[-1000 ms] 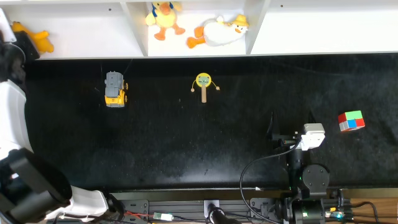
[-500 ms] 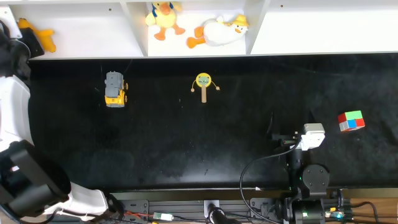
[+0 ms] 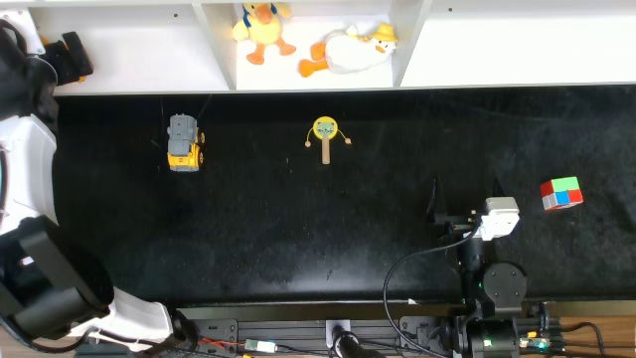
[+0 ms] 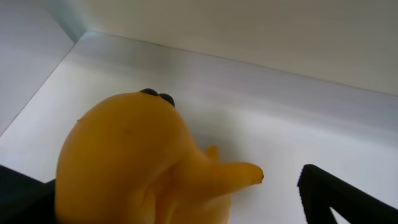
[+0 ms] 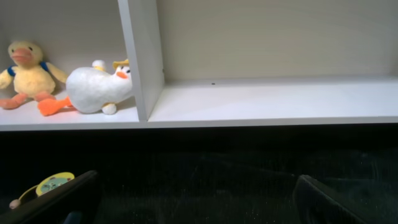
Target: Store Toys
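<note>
The left wrist view looks into the left compartment of the shelf (image 4: 298,99). There an orange plush (image 4: 130,162) lies on the white floor between the fingers of the left gripper (image 4: 165,177). The plush presses against one finger, and bare shelf shows between it and the other, so this gripper is open. From above, the gripper sits over that same compartment and covers the plush.

The right wrist view faces the shelf from low over the desk (image 5: 217,162). The right gripper (image 5: 198,182) is open, its fingers spread wide. This view shows a yellow duck (image 5: 25,71) and a white goose (image 5: 96,90) side by side in the middle compartment, the goose just beside the divider.

From above, the black desk carries a truck (image 3: 183,142) and a stick toy (image 3: 326,132), both near the shelf's front edge. A cube (image 3: 561,193) lies well apart from them, to the right of the right arm.
</note>
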